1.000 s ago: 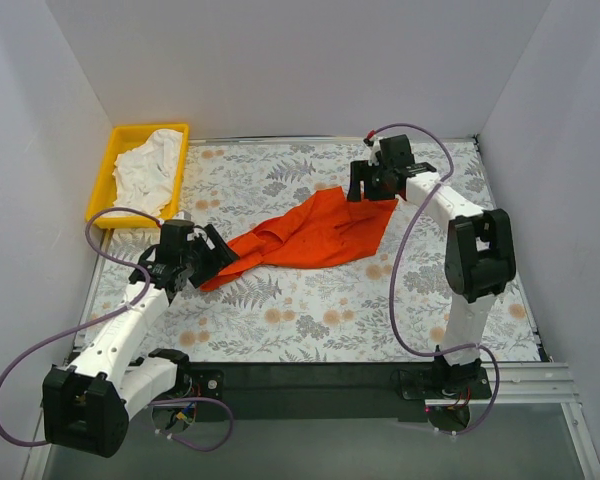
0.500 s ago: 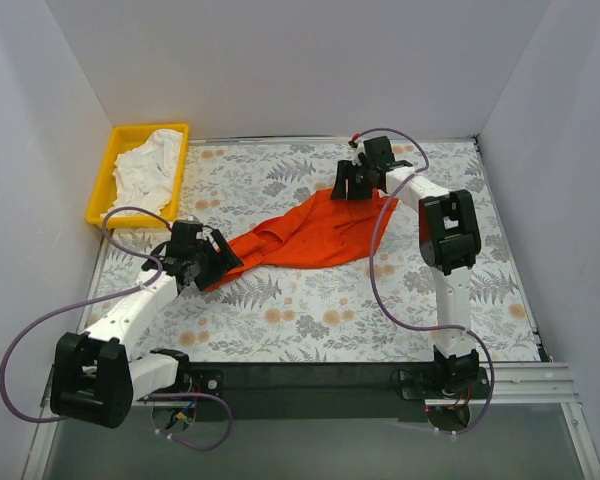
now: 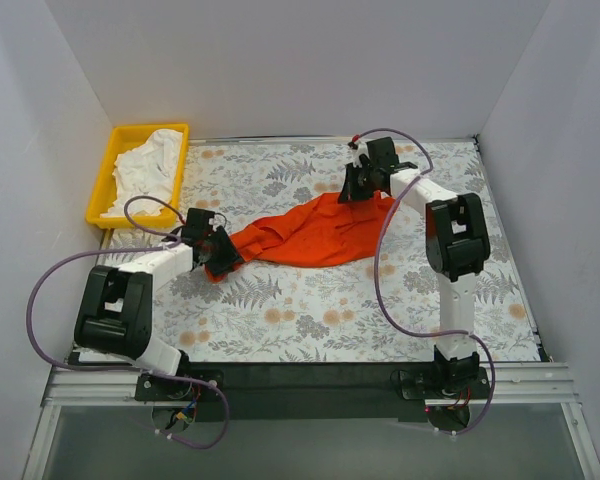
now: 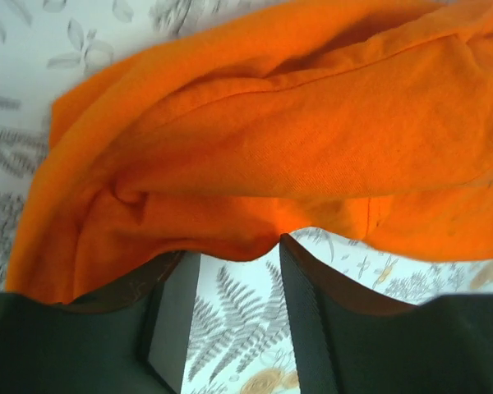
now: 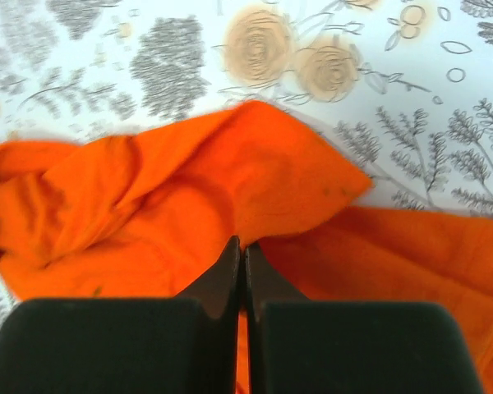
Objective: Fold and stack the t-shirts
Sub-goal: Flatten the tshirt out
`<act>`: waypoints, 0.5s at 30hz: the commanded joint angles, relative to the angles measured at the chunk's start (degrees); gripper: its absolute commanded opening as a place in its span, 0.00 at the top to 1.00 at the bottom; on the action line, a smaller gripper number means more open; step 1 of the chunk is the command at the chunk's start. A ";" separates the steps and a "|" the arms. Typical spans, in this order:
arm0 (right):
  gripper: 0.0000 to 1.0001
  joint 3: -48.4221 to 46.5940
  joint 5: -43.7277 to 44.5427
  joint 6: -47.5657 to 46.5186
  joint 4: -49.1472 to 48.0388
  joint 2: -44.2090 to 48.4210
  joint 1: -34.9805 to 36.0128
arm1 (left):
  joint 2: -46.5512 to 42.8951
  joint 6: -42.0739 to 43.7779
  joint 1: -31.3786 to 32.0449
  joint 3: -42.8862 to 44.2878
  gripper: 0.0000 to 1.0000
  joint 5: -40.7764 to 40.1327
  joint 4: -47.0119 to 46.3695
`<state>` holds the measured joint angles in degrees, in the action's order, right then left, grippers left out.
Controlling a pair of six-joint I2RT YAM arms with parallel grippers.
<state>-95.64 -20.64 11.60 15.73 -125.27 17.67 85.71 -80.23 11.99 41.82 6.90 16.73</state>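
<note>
Now the right claw (image 5: 240, 245) has shut, seemingly on the shirt (image 3: 310, 230), and the left claw (image 4: 234, 249), still apart, narrows: spreading comes next.

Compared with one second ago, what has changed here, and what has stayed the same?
The right gripper moved a little left and its jaws shut on the far corner of the orange t-shirt. The left gripper moved in to the shirt's left end, its jaws apart. The shirt bunched slightly. The white t-shirt in the yellow tray stayed.
</note>
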 commanded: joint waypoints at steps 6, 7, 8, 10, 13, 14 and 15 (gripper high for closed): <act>0.99 16.34 -6.51 -5.87 -0.70 23.56 10.07 | 12.10 3.14 -2.23 11.78 0.63 -0.48 -3.72; 0.99 18.53 -6.60 -7.54 -0.35 25.24 12.19 | 13.68 3.49 -2.49 14.66 0.63 -0.04 -3.81; 0.99 22.21 -6.69 -8.25 -0.08 28.47 14.30 | 16.13 3.50 -3.11 16.08 0.64 0.66 -3.72; 0.99 26.45 -6.43 -8.96 0.01 31.04 21.50 | 18.60 4.02 -3.46 19.07 0.64 1.63 -3.64; 0.99 31.82 -3.97 -9.05 0.62 33.51 31.35 | 21.42 4.55 -3.73 24.52 0.63 3.65 -2.33; 0.99 32.61 -3.53 -8.87 1.06 33.60 33.46 | 21.43 4.55 -3.73 25.93 0.62 4.26 -2.14; 0.99 33.05 -2.31 -8.96 1.67 33.26 36.87 | 20.64 4.55 -3.73 26.11 0.61 5.14 -2.05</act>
<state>-65.49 -24.64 4.14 14.83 -92.16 49.06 107.61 -77.21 8.56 65.10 9.89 13.50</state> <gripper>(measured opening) 0.012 0.381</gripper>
